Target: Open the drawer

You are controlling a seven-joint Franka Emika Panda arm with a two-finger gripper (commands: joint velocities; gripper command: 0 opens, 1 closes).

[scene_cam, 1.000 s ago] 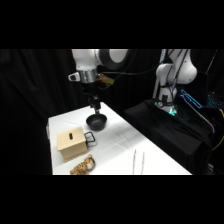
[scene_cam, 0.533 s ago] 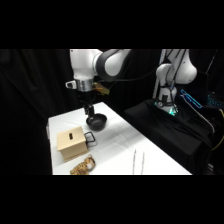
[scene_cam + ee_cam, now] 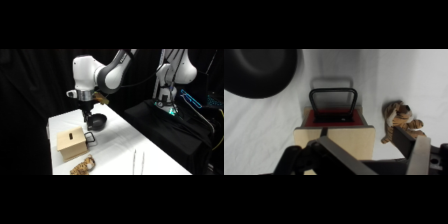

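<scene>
The drawer sits in a small tan wooden box [image 3: 71, 143] near the table's left front. Its black loop handle [image 3: 90, 138] points toward the bowl. From the wrist, I look down on the box top [image 3: 335, 141], the drawer's reddish front [image 3: 334, 118] and the handle [image 3: 333, 96] lying out over the table. The drawer looks pushed in. My gripper [image 3: 89, 120] hangs just above the handle end of the box, touching nothing. In the wrist view the gripper [image 3: 363, 135] is open, its fingers spread wider than the handle.
A black bowl [image 3: 97, 121] stands just behind the handle, and in the wrist view the bowl [image 3: 259, 70] is at the upper left. A striped toy tiger [image 3: 83, 166] lies by the front edge. Metal tongs [image 3: 137, 161] lie to the right.
The arm has swung left and toward the front, carrying the gripper from over the bowl down to just above the box's handle end. The box and drawer have not moved.
</scene>
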